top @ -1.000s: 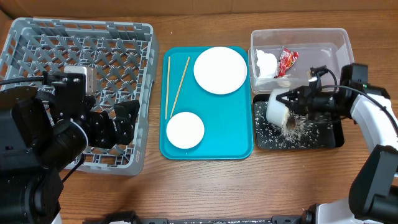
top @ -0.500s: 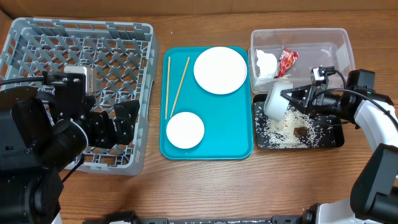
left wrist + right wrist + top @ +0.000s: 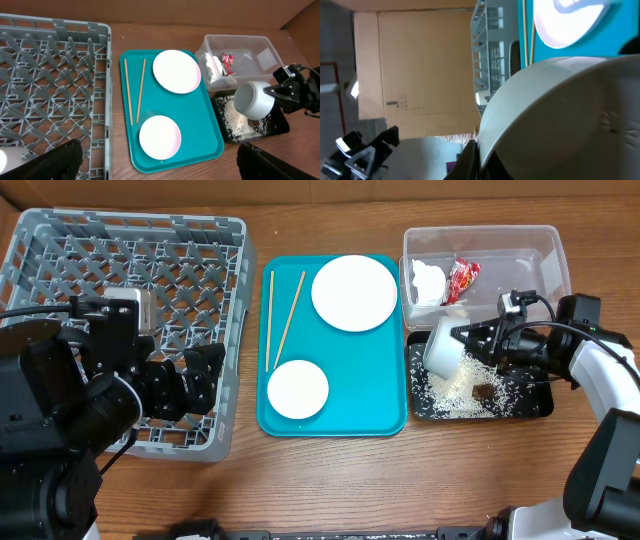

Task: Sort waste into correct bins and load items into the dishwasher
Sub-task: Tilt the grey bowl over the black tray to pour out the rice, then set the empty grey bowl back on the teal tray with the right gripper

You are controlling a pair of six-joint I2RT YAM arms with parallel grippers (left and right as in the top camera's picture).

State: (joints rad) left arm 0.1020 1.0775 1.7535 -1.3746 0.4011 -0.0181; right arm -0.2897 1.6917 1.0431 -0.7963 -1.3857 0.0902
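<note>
My right gripper (image 3: pixel 472 340) is shut on the rim of the pale grey-green bowl (image 3: pixel 442 346), held tipped on its side over the black tray (image 3: pixel 532 404). Rice (image 3: pixel 452 386) and a brown scrap (image 3: pixel 484 390) lie in that tray. The bowl fills the right wrist view (image 3: pixel 560 115). The clear tub (image 3: pixel 520 252) holds the tissue (image 3: pixel 428 281) and red wrapper (image 3: pixel 462 279). The pink plate (image 3: pixel 354 293), small pink bowl (image 3: pixel 298 389) and chopsticks (image 3: pixel 283 318) lie on the teal tray. My left gripper (image 3: pixel 185 383) is open above the grey dish rack (image 3: pixel 120 270). A white cup (image 3: pixel 7 160) shows in the rack.
The teal tray (image 3: pixel 375 395) sits between the dish rack and the two bins. The black tray lies just in front of the clear tub. My left arm covers the rack's front left part. Bare wooden table runs along the front edge.
The bowl has risen and tipped slightly toward the tub. Rice and brown scraps that were falling from it now lie heaped in the black tray. The left arm has not moved.
</note>
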